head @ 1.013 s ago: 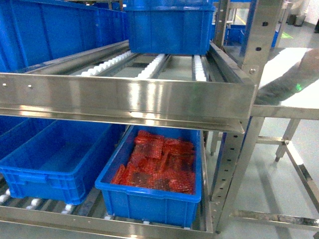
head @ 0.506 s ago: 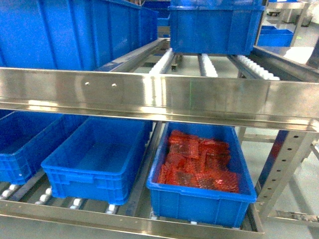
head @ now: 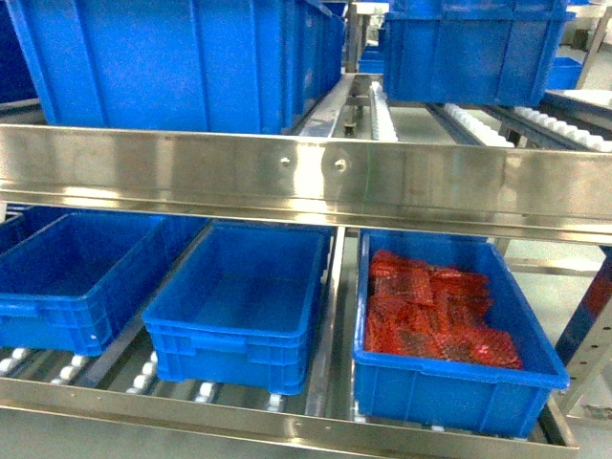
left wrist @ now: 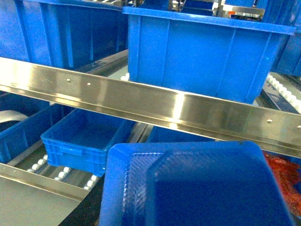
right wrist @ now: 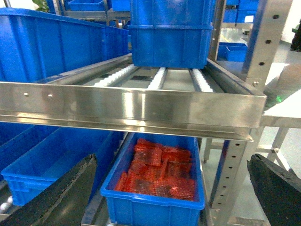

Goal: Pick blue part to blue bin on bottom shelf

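Note:
A blue part (left wrist: pixel 197 188), a flat moulded plastic piece with a raised rim, hangs close in front of the left wrist camera. It covers my left gripper's fingers, which hold it from below. Beyond it, an empty blue bin (left wrist: pixel 84 141) sits on the bottom shelf (left wrist: pixel 42 181). In the head view that empty blue bin (head: pixel 239 306) stands mid-shelf behind the front rail (head: pixel 191 421), and neither gripper shows there. My right gripper (right wrist: pixel 172 160) is open, its dark fingers (right wrist: pixel 56 197) spread wide with nothing between them, facing the rack.
A blue bin of red mesh-wrapped parts (head: pixel 430 316) stands right of the empty one, and another blue bin (head: pixel 57 277) on its left. The upper shelf rail (head: pixel 306 177) overhangs them and carries large blue crates (head: pixel 182 57). A perforated steel post (right wrist: pixel 235 165) stands at the rack's right end.
The head view has shifted left along the rack, so the bins and rails slid right in the picture. The steel table at the right has left the view.

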Robot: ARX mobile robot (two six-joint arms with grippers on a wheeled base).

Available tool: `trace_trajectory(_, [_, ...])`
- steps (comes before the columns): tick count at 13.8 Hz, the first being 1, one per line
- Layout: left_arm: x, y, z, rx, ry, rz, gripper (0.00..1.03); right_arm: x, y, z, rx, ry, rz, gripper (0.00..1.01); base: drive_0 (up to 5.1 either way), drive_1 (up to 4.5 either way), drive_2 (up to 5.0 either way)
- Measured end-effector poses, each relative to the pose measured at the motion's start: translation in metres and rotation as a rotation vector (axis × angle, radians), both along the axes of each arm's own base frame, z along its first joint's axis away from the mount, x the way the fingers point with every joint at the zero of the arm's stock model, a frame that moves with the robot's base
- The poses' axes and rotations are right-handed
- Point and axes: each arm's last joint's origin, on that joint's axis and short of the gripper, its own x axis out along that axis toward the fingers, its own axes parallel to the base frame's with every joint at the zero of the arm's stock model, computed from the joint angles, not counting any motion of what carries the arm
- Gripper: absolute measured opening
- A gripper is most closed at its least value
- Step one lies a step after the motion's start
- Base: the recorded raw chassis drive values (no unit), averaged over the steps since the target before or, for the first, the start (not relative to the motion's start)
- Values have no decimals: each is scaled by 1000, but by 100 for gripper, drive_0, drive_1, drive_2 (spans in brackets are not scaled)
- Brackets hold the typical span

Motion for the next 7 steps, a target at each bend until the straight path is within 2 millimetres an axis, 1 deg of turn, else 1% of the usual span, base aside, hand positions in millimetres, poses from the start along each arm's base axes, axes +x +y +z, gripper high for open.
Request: trace_trajectory(7, [0,1,0,0,0,7,43,0,0,0,0,-2,3,98,-501,244,244])
